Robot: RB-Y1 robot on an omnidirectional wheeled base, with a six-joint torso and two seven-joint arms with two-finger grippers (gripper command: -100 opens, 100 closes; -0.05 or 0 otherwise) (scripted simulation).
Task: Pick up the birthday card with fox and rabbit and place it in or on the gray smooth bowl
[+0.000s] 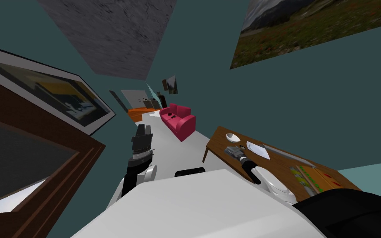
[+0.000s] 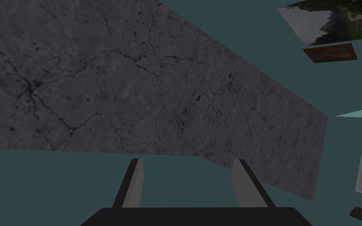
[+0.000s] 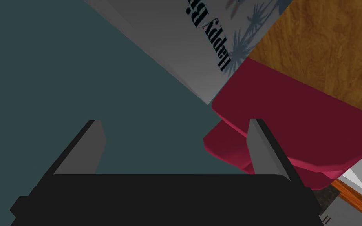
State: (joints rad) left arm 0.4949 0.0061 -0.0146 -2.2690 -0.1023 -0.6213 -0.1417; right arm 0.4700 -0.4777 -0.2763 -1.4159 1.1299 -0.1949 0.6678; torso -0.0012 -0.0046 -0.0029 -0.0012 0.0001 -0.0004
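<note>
White card [image 3: 184,47] bears black "Happy" lettering and perhaps bluish palm prints.

Left arm [image 1: 141,151] and right arm [image 1: 274,184] are rounded white shells with black joints. Left claw [image 2: 186,161] and right claw [image 3: 174,121] match: two thin light grey blades on a chunky black box.
</note>
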